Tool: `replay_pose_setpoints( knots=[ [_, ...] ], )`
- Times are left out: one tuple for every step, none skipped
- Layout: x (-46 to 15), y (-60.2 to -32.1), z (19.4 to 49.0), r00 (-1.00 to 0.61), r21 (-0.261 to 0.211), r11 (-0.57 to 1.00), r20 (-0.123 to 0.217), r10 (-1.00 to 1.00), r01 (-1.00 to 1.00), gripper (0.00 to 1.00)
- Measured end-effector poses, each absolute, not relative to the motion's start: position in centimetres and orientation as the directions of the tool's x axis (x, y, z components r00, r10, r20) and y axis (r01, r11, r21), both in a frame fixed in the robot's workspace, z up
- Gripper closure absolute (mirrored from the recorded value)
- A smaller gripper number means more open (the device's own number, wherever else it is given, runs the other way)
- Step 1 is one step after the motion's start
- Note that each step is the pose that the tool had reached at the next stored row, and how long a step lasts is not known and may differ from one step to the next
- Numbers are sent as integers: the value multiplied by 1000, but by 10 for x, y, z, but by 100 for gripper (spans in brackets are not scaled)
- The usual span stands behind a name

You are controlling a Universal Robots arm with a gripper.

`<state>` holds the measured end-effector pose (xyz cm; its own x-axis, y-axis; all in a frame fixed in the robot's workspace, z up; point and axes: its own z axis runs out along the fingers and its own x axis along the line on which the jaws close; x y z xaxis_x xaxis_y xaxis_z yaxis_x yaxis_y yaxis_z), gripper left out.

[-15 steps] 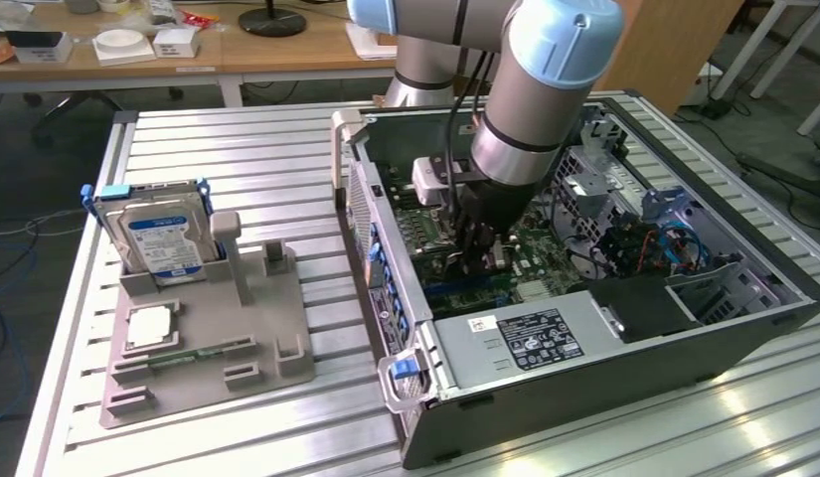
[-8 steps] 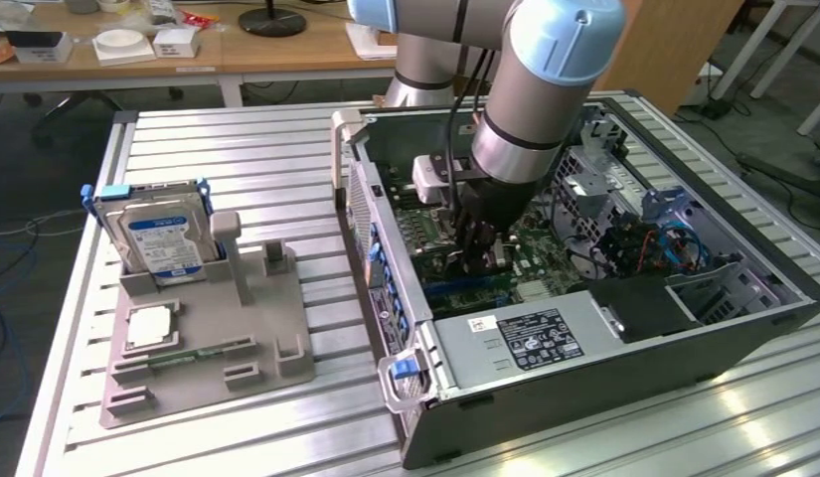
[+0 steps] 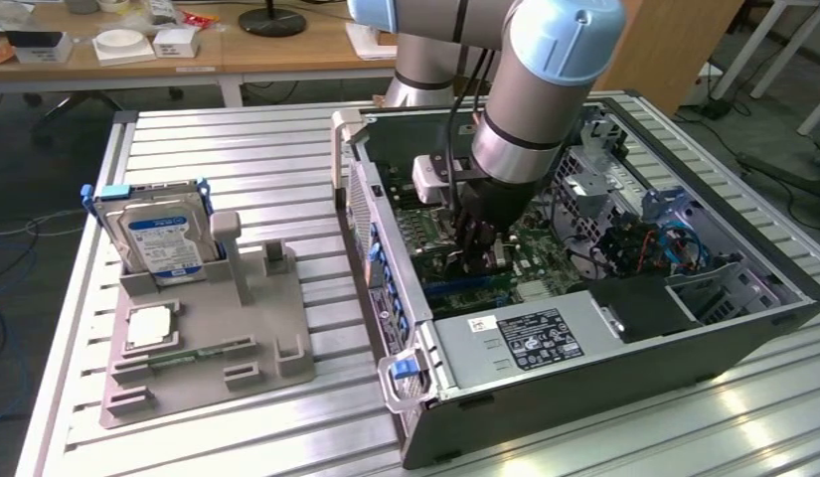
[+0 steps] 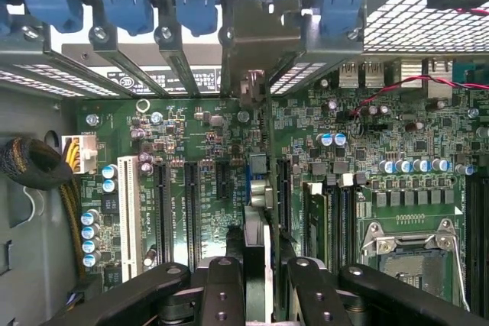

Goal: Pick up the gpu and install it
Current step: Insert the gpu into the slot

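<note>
Dark thin gpu (image 4: 256,219) edge-on in wrist view, pale bracket at slots, clamped by gripper (image 4: 257,284); tower case (image 3: 728,343) in exterior view.

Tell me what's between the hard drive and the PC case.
Exterior view: the grey holder's upright post and bare table slats, between hard drive and case.

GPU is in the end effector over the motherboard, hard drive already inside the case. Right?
No. Exterior view: the hard drive stands in the grey holder on the table, outside the case. The gpu is in the end effector over the motherboard.
</note>
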<state>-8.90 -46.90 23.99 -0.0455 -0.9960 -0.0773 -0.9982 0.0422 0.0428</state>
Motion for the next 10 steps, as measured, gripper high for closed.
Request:
replay_pose_setpoints(
  knots=[
    [-89,-469,240,-45,43,42,-77,-996,-998,73],
    [-89,-469,244,-45,43,42,-77,-996,-998,73],
    [-89,-469,246,-45,43,42,-77,-996,-998,73],
    [-89,-469,246,-46,42,42,-77,-996,-998,73],
    [-89,-469,246,-46,42,42,-77,-996,-998,73],
    [-89,-469,246,-46,42,42,-77,-996,-998,73],
    [-88,-469,246,-46,43,42,-77,-996,-998,73],
    [-87,-469,246,-46,43,43,-77,-996,-998,73],
    [-85,-469,246,-46,42,43,-77,-996,-998,73],
    [-83,-469,246,-46,42,42,-77,-996,-998,73]
  ],
)
